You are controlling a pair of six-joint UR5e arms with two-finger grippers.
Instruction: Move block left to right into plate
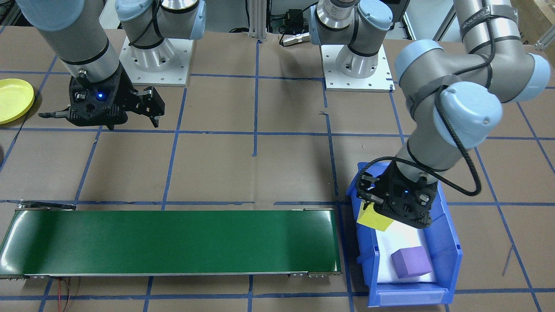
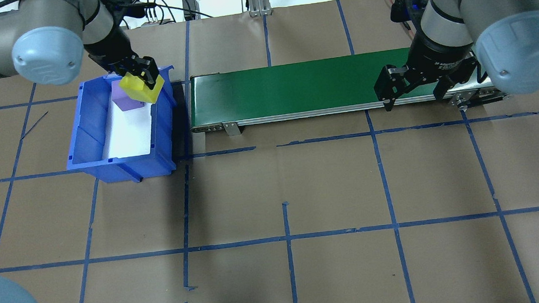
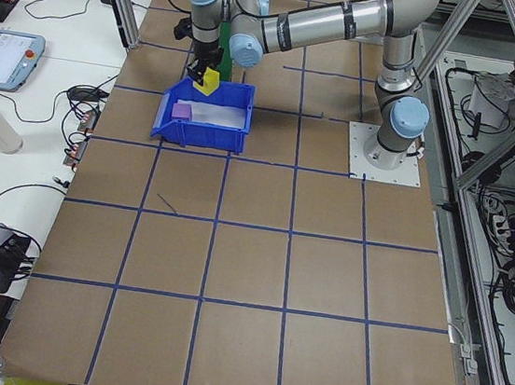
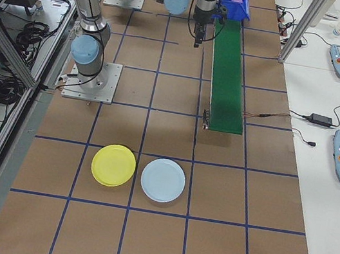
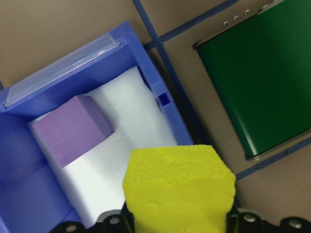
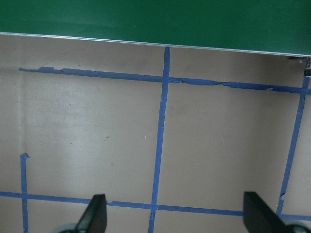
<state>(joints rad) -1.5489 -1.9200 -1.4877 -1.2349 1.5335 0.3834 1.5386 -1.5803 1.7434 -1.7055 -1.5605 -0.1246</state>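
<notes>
Left claw [image 1: 376, 212], seen from the front camera, is squeezed shut on the yellow block [image 1: 373, 218] and holds it over the top end of the blue bin [image 1: 446, 255]. A purple block [image 1: 411, 261] lies lower down on the white pad in the bin. The block in the claw looks tilted, so I think it could slip out if the arm swings fast. The right claw [image 1: 149, 110] is wide open with nothing in it, near the yellow plate [image 1: 13, 100] at the edge of the picture.

From the overhead camera, the yellow block [image 2: 142, 87] hangs close to the bin wall [image 2: 165, 126] beside the green belt [image 2: 288, 89]. If the arm goes sideways too low, the block might bump that wall. The right claw [image 2: 410, 91] waits open by the far end of the belt.

From the left side camera, the yellow block [image 3: 211, 80] is a tiny spot above the bin [image 3: 205, 125].

From the right side camera, the yellow plate [image 4: 113, 165] sits just beside a pale blue plate [image 4: 163, 180], well apart from the bin. The block could end up in the wrong plate.

From the left wrist camera, the yellow block [image 5: 179, 187] fills the bottom, with the purple block [image 5: 73, 128] beneath and apart.

From the right wrist camera, the two fingers [image 6: 95, 213] are spread wide over brown table, holding nothing
</notes>
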